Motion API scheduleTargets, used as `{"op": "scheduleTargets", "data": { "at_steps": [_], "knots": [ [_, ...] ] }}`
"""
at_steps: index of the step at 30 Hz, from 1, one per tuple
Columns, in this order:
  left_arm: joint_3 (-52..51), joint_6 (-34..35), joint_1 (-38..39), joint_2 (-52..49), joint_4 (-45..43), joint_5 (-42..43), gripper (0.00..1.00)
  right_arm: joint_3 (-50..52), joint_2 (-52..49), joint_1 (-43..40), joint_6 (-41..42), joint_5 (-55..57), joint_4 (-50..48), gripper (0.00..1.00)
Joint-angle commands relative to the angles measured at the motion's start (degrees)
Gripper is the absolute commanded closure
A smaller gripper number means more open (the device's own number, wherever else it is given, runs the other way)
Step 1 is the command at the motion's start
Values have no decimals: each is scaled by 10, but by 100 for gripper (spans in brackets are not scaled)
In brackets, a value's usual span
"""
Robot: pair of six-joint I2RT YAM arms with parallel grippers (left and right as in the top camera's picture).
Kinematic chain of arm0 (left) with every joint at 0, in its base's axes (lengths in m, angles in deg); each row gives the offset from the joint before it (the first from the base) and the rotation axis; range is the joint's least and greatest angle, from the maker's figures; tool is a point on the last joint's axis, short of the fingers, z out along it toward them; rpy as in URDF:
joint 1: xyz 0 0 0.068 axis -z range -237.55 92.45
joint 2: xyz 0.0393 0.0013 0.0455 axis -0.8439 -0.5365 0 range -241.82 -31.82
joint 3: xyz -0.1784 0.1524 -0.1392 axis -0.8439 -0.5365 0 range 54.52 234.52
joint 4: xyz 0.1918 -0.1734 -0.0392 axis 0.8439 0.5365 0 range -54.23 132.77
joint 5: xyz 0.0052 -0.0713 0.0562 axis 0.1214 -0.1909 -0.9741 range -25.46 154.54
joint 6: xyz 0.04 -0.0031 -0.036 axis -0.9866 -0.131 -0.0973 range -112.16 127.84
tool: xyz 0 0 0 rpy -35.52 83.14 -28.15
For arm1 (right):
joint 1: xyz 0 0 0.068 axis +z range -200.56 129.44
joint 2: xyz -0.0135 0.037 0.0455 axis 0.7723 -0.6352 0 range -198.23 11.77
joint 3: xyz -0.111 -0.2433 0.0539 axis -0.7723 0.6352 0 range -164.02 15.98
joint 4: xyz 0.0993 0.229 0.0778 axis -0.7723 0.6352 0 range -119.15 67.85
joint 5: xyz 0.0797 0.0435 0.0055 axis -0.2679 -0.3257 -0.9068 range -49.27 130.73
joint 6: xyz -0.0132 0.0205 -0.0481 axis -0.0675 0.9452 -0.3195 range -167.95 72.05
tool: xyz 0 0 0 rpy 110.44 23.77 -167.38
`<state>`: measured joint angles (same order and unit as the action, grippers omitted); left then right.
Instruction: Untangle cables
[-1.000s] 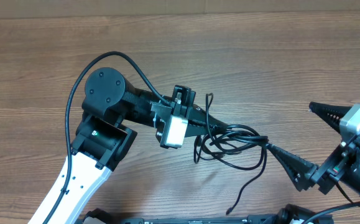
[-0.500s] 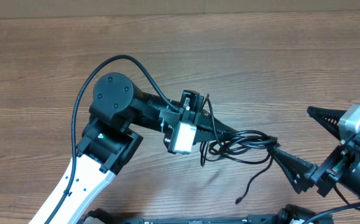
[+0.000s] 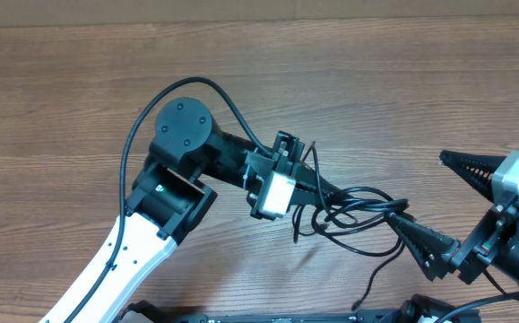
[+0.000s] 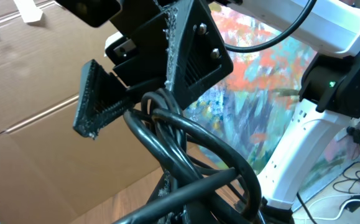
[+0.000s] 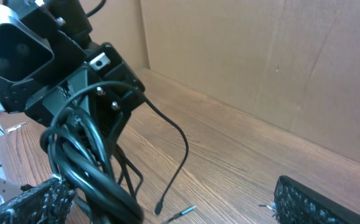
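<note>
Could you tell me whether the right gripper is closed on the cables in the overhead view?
No: the right gripper stands wide open, fingers spread far apart, with the cables not clamped between them.

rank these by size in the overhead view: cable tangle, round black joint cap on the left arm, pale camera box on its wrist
1. cable tangle: widest overall spread, though each strand is thin
2. round black joint cap: it may sit nearer the camera, which could flatter it
3. pale camera box: clearly smaller than the cap
</note>
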<state>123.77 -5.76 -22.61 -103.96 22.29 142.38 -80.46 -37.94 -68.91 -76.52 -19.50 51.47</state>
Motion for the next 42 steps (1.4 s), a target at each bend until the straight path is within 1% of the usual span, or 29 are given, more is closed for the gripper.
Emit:
{"op": "scheduleTargets", "data": {
  "at_steps": [1, 7, 11, 15, 18, 21, 22, 25, 26, 31, 34, 39, 42],
  "knots": [
    [7, 8, 17, -1, -18, 12, 96, -11, 0, 0, 5, 1, -2, 0],
    [7, 8, 41, -1, -50, 11, 96, -10, 0, 0, 5, 13, 0, 0],
    [7, 10, 45, -1, -48, 13, 96, -10, 0, 0, 5, 41, -1, 0],
    [7, 10, 44, -2, -44, 3, 96, -10, 0, 0, 18, 42, 1, 0],
    [7, 14, 43, -2, -30, -65, 96, -10, 0, 0, 29, 36, 15, 0],
    [7, 45, 44, -2, -3, -176, 96, -10, 0, 0, 64, 37, 32, 0],
    [7, 51, 45, -2, 7, -217, 96, -10, 0, 0, 87, 37, 36, 0],
    [7, 51, 54, -2, 26, -290, 96, -10, 0, 0, 136, 39, 37, 0],
    [7, 51, 64, -2, 33, -334, 96, -10, 0, 0, 165, 43, 37, 0],
    [7, 32, 101, -2, 51, -455, 96, -10, 0, 0, 263, 62, 36, 0],
    [7, 17, 131, -2, 57, -514, 96, -10, 0, 0, 282, 62, 33, 1],
    [7, -22, 184, -4, 57, -564, 96, -10, 0, 0, 282, 62, 19, 11],
    [7, -49, 209, -8, 60, -591, 96, -10, 0, 0, 282, 62, 17, 11]
  ]
}}
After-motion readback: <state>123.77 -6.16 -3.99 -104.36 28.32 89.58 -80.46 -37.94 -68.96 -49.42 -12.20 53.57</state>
